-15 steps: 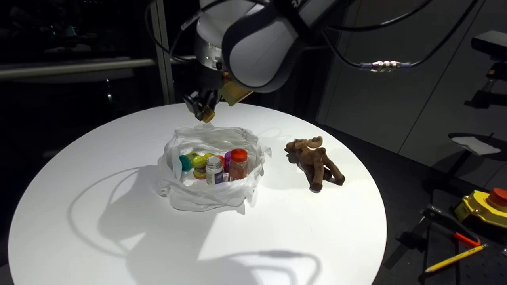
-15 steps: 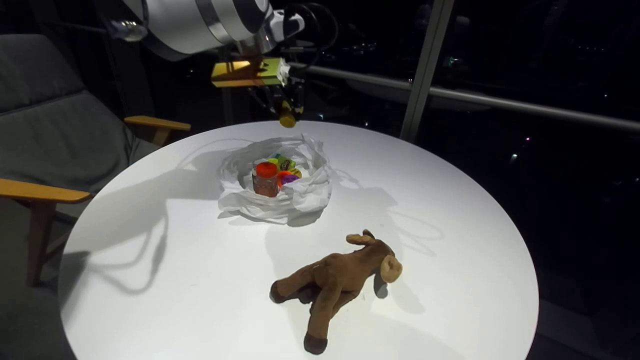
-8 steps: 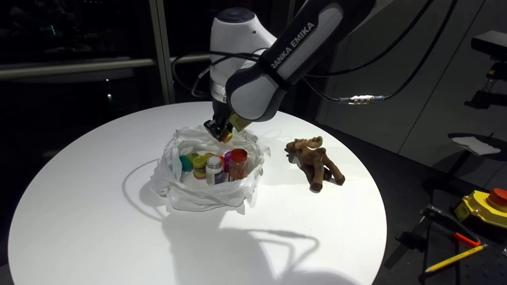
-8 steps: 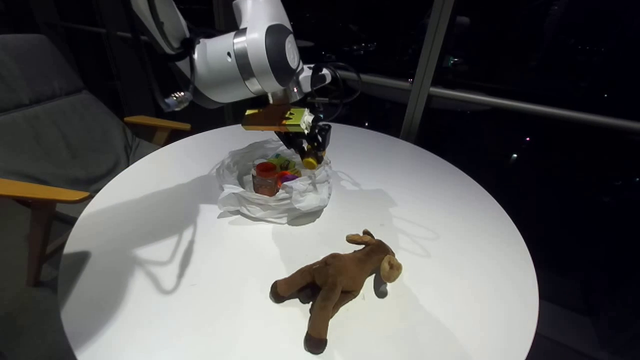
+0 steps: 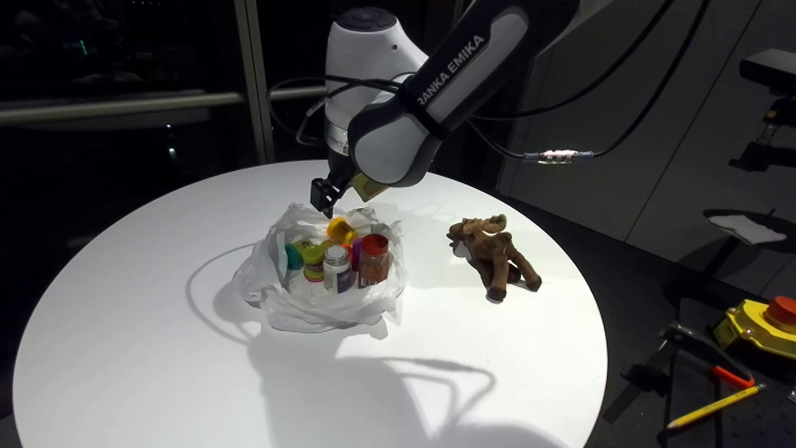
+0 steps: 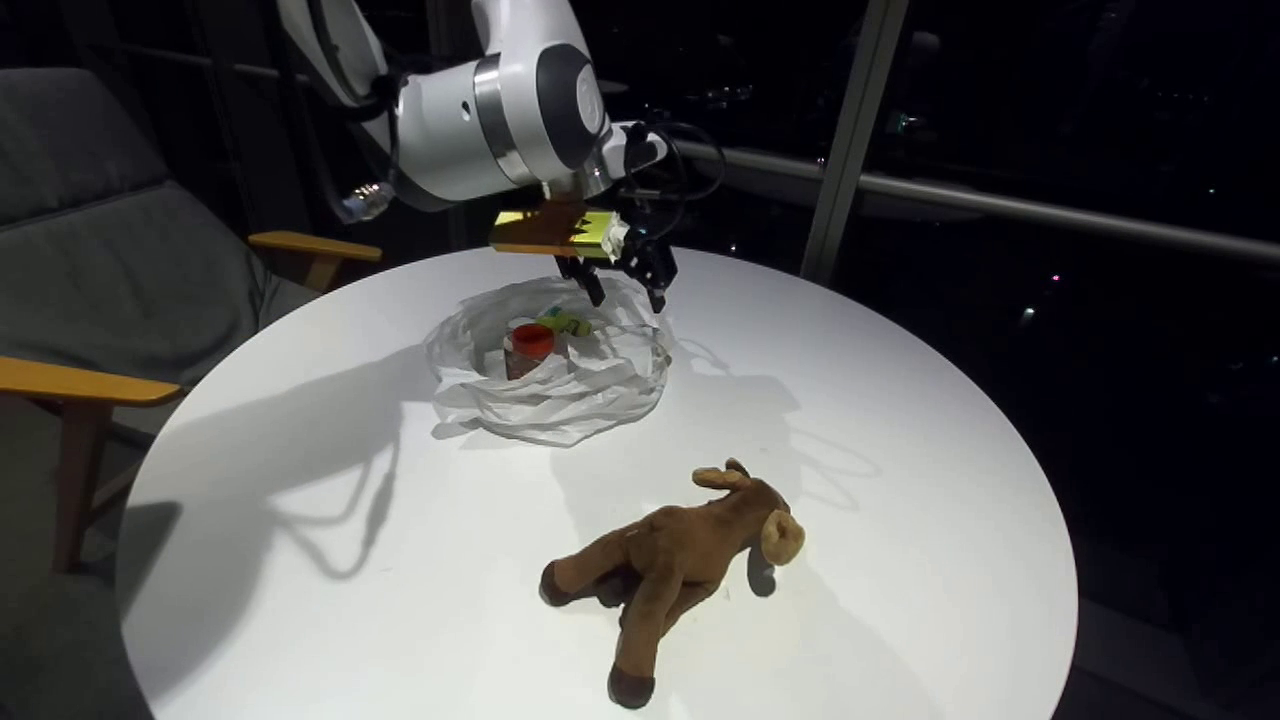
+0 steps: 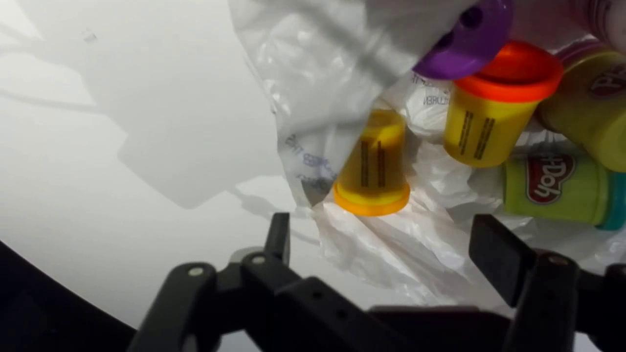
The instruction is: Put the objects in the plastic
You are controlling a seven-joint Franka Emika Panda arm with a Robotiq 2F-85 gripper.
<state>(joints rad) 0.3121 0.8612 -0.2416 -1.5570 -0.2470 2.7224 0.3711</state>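
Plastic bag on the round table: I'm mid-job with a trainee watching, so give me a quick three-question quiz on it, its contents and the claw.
1. Multiple choice: which of these lies outside the bag? a) red-lidded jar; b) brown plush animal; c) white bottle.
2. True or false: the claw stands open, holding nothing.
3. Fill in: in the wrist view, the green tub showing the letters "Doh" has a ____ lid.

Key: 1. b; 2. true; 3. teal.
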